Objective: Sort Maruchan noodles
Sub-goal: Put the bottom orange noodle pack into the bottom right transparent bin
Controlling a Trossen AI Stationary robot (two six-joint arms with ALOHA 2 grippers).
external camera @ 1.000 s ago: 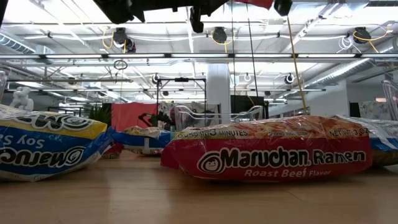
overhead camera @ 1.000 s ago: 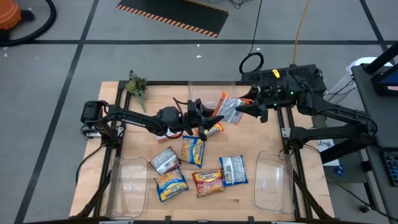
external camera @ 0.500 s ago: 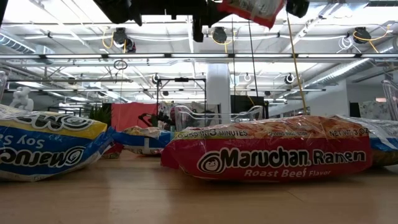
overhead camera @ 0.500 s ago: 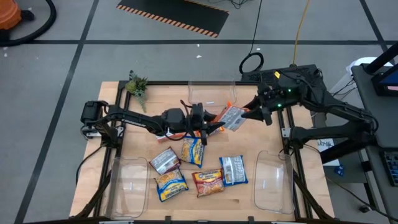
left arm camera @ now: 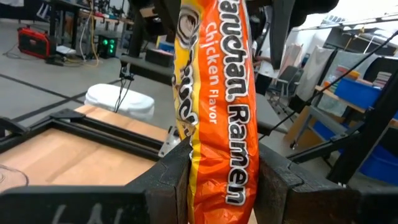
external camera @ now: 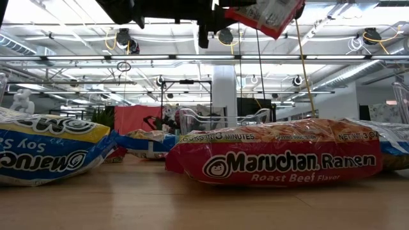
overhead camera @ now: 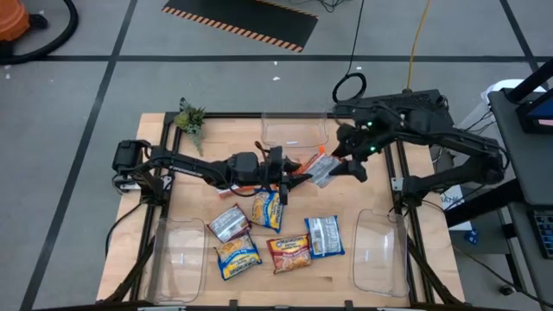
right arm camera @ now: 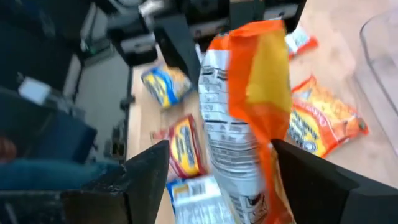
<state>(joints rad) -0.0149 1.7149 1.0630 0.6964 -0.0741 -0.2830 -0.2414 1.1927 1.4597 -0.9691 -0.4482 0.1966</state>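
Observation:
My left gripper [overhead camera: 288,170] is over the table's middle, shut on an orange Chicken Flavor packet [overhead camera: 301,165] [left arm camera: 217,93]. My right gripper [overhead camera: 341,161] is just to its right, part open around the same packet [overhead camera: 322,170] [right arm camera: 239,124], at its white printed back. That packet hangs high in the low view [external camera: 265,14]. Several more packets lie flat on the near half of the table. Among them are a red Roast Beef one [external camera: 281,156] [overhead camera: 289,252] and a blue-and-yellow one [overhead camera: 268,207]. My left gripper pinches the orange packet between its two fingers [left arm camera: 171,177], near one end [left arm camera: 214,180]. The fingers come level from the table's left. The packet stands on edge, rises past the fingertips and is clear of the table. My right gripper has the same packet between its two fingers [right arm camera: 149,171], with its lower part [right arm camera: 242,186] in the gap. It comes from the right, slanting down. The packet is lifted clear, tilted, with its printed back toward the camera.
A clear bin [overhead camera: 294,130] stands at the far edge behind both grippers. Two more clear bins sit at the near left [overhead camera: 180,250] and near right [overhead camera: 380,250] corners. A small green plant [overhead camera: 190,118] is at the far left corner. Black frame rails border the table.
My right arm has moved toward the near edge and its gripper has tipped further down. The packet has moved a little toward the near edge and come lower in the low view. My left gripper has edged slightly right with the same packet.

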